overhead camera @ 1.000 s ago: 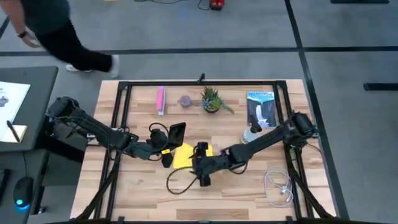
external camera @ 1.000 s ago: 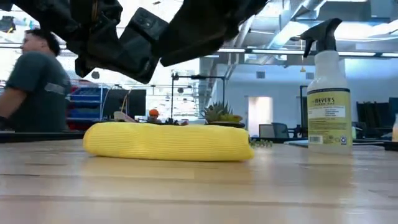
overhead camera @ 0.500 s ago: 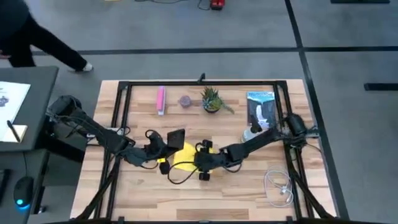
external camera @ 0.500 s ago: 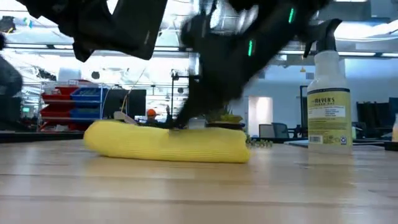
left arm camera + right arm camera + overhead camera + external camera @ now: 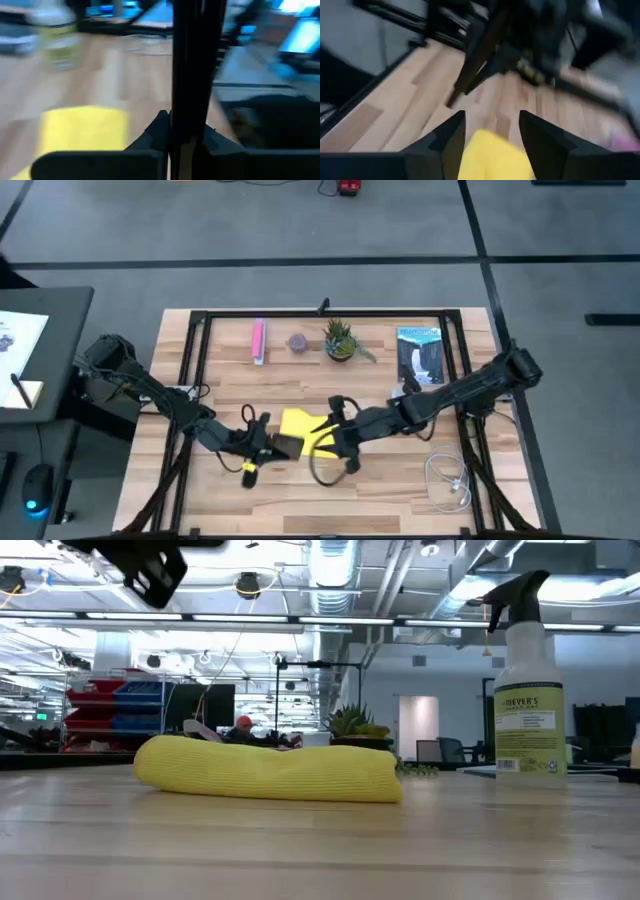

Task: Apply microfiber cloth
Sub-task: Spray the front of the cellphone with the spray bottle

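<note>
Wooden table [image 5: 400, 480] boards fill the high view, where the microfiber cloth [image 5: 300, 427] lies near the middle, between the two arms. From table height the cloth [image 5: 268, 772] reads as a low folded mound beside a spray bottle [image 5: 528, 690], something the overhead picture partly hides behind the right arm. The left gripper [image 5: 262, 448] sits just beside the cloth's near-left edge, shut on a thin dark phone [image 5: 189, 75] held edge-on in its wrist view. The right gripper [image 5: 491, 137] hangs above the cloth's right end, fingers [image 5: 545, 142] spread fairly wide with nothing between them but yellow fabric below.
</note>
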